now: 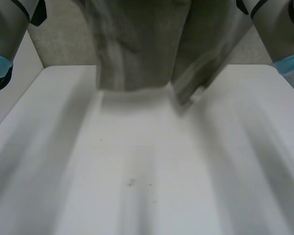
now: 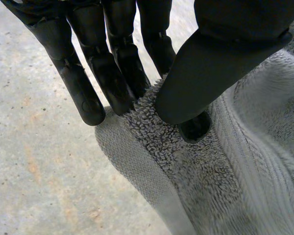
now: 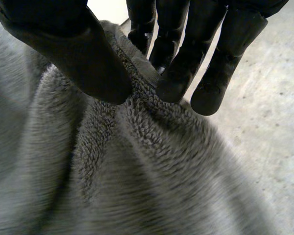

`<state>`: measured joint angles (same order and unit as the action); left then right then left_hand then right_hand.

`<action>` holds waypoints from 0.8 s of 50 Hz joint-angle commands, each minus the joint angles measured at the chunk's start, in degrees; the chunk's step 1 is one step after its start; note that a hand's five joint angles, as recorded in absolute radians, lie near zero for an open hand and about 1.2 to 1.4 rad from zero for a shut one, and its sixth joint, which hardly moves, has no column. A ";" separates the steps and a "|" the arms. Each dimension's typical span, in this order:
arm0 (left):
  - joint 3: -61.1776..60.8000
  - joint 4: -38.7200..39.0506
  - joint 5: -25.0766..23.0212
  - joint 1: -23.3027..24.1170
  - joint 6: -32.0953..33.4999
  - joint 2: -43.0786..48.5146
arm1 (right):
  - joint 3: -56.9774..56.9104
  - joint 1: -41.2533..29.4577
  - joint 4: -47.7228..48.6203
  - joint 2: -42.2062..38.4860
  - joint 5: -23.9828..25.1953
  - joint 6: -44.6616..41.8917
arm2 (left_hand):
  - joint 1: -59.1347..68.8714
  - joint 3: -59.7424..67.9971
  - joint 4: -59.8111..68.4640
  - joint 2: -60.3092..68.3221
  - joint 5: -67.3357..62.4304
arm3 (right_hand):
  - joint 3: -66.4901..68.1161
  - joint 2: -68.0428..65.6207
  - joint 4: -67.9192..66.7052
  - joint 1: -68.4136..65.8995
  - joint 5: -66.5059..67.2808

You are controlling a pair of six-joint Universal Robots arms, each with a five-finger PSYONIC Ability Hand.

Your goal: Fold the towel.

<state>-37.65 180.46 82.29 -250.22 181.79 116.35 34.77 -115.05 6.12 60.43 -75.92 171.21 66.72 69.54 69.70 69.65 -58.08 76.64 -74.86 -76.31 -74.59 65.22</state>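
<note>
Head view first: the towel (image 1: 137,49) is up in the air over the counter's (image 1: 147,196) far edge. It hangs as a grey sheet, and its lower end sits just above the far middle of the counter. It's blurred, so I can't make out any folds. The left arm (image 1: 5,34) and right arm (image 1: 284,34) sit over the two far corners. There are a few small dark specks (image 1: 131,183) on the counter's middle.

Left wrist view: the left robot hand (image 2: 112,73) has the towel (image 2: 225,186) pinched. The thumb presses the loopy pile against the fingertips, right by the edge with the smooth hem band.

Right wrist view: same deal here. The right robot hand (image 3: 88,58) is clamped on a bunched ridge of the towel (image 3: 137,171), thumb on one side and fingers on the other. I can't tell whether that's a corner or just the edge.
</note>
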 commanded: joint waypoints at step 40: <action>-50.59 10.26 -3.45 -6.95 7.09 -13.78 | 38.61 3.78 -9.46 -2.33 3.85 -22.85 | 13.28 10.46 10.30 10.35 -11.92 | -45.87 44.09 45.53 43.82 -44.45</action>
<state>-87.81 190.71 79.83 -257.24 188.87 104.34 77.47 -112.32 -1.76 61.52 -76.56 156.97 66.94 69.58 69.75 69.67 -58.08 31.24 -31.56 -31.41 -30.84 20.01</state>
